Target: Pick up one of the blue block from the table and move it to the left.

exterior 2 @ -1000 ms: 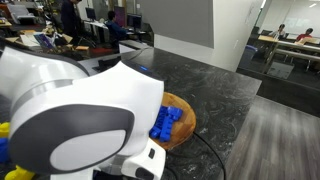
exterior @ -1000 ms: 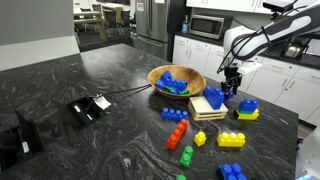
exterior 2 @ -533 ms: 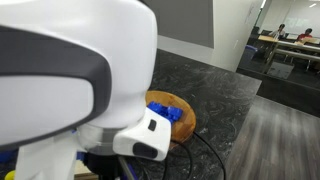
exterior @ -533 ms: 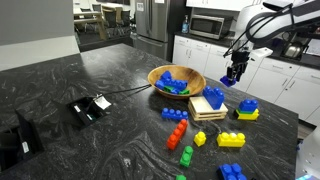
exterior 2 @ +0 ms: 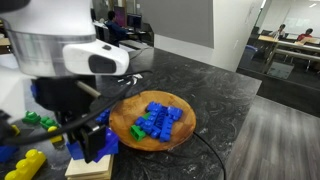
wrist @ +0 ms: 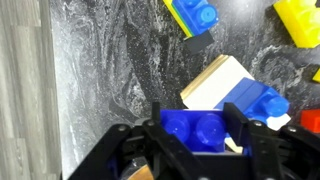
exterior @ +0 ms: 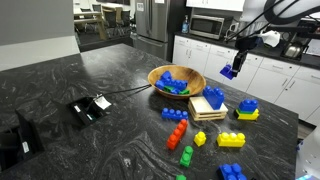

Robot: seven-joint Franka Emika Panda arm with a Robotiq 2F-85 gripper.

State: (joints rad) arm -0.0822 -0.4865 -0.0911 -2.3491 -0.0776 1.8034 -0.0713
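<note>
- The gripper [exterior: 231, 70] hangs high over the table [exterior: 120, 90], jaws clenched on a blue block [exterior: 229, 73].
- The block is in the air, clear of the surface and of every other piece.
- In the wrist view, 2 black fingers [wrist: 245, 130] press on opposite sides of the block, and 2 round studs show on its top.
- Below the block in the wrist view lies a pale wood slab [wrist: 222, 78], with a blue brick [wrist: 266, 102] resting on it.
- In an exterior view a wooden bowl [exterior: 160, 88] stands just beside the slab and holds a heap of blue pieces with a green one among them.
- A blue-on-yellow stack [exterior: 247, 108] sits on the table near the slab, on the side away from the bowl.
- In front of the slab lie 2 red pieces [exterior: 178, 132], a green piece [exterior: 186, 155], a yellow brick [exterior: 231, 140] and a small yellow piece [exterior: 200, 138].
- A black device [exterior: 90, 108] with a cable lies well apart from the bricks, towards the middle of the table.
- In the exterior view that looks past the arm, the held block hangs over the slab's near end, with the bowl close beside it.
</note>
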